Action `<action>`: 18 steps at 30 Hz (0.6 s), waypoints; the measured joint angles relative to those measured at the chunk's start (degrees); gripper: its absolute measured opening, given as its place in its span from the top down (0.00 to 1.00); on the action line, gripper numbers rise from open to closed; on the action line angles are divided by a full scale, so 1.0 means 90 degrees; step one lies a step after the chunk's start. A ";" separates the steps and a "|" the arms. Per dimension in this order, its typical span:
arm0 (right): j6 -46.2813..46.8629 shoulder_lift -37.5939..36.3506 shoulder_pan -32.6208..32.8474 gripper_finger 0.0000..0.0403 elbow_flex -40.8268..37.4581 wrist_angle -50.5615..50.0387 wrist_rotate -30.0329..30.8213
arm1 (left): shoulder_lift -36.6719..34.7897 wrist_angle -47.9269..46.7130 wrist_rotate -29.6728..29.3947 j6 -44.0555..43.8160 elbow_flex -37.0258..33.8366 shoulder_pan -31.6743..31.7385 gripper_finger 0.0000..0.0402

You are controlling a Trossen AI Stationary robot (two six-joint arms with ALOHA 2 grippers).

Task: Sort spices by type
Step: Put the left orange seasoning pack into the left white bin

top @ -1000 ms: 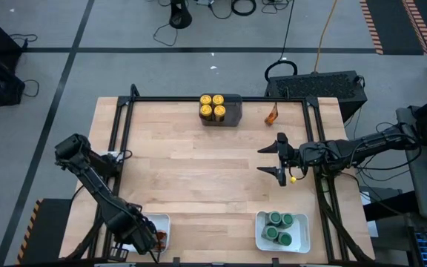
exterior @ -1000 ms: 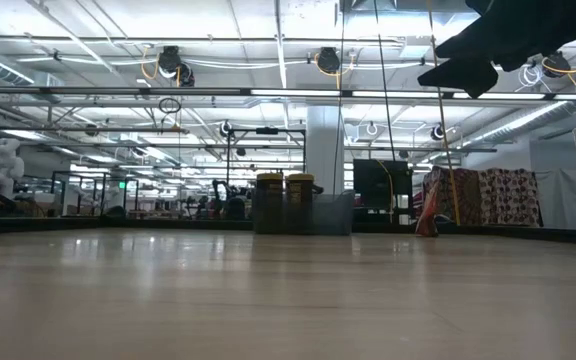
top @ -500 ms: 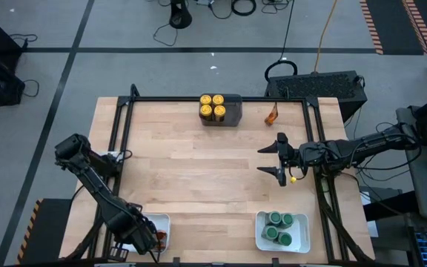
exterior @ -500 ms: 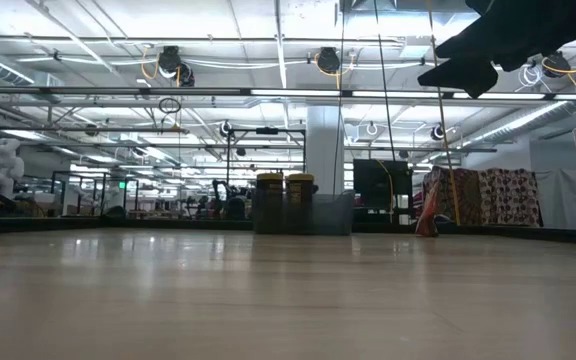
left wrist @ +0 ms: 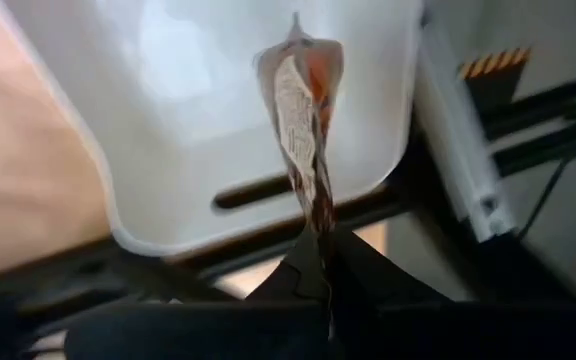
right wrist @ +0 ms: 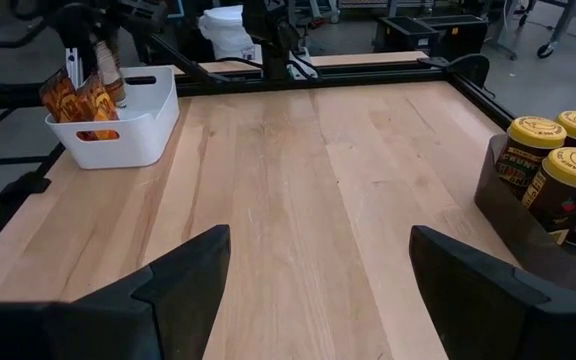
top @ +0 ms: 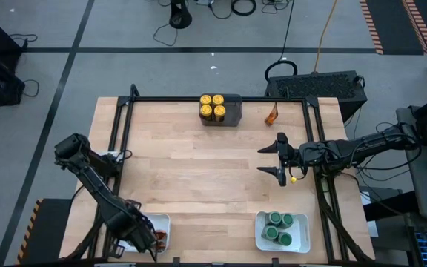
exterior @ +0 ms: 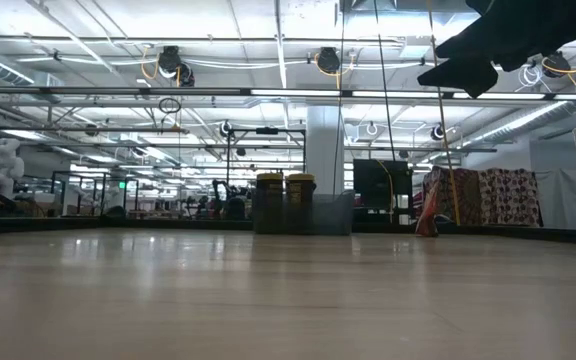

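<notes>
The table (top: 199, 178) was pale wood planking inside a black metal frame. At its far edge a dark grey bin (top: 230, 110) held four round jars with yellow lids (top: 212, 104), packed two by two; the right wrist view showed them as dark glass with printed labels. A lone orange pointed packet (top: 272, 114) lay near the far right corner. At the near right, a white plastic tray (top: 300, 239) with rounded corners held the green-lidded jars (top: 279, 225).

The left gripper (top: 148, 236) hung over a second white tray (top: 159, 220) at the near left corner, its fingers (left wrist: 298, 275) pressed together on the upper end of a thin, crinkled brown-orange packet (left wrist: 303, 130), hanging above the tray's smooth white bottom. More packets (right wrist: 76, 100) stood in that tray, though how many was hard to judge.

The right gripper (top: 271, 159) hovered above the table's right side, its blunt dark fingers (right wrist: 183, 270) spread wide and holding nothing.
</notes>
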 joint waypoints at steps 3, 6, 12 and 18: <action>-0.0002 0.0000 0.0002 0.28 0.0000 -0.0002 0.0000 | -0.0013 -0.0505 -0.0060 0.0273 0.0003 0.0024 1.00; -0.0003 -0.0001 0.0001 0.28 0.0000 -0.0003 0.0000 | -0.0126 -0.0908 -0.0162 0.0458 0.0056 0.0083 1.00; -0.0002 0.0000 0.0002 0.28 0.0000 -0.0014 0.0000 | -0.0379 -0.0791 -0.0958 0.0727 0.0214 0.0201 1.00; -0.0002 -0.0002 0.0002 0.28 0.0000 -0.0038 0.0000 | -0.0328 -0.0376 -0.0856 0.0717 0.0214 0.0214 1.00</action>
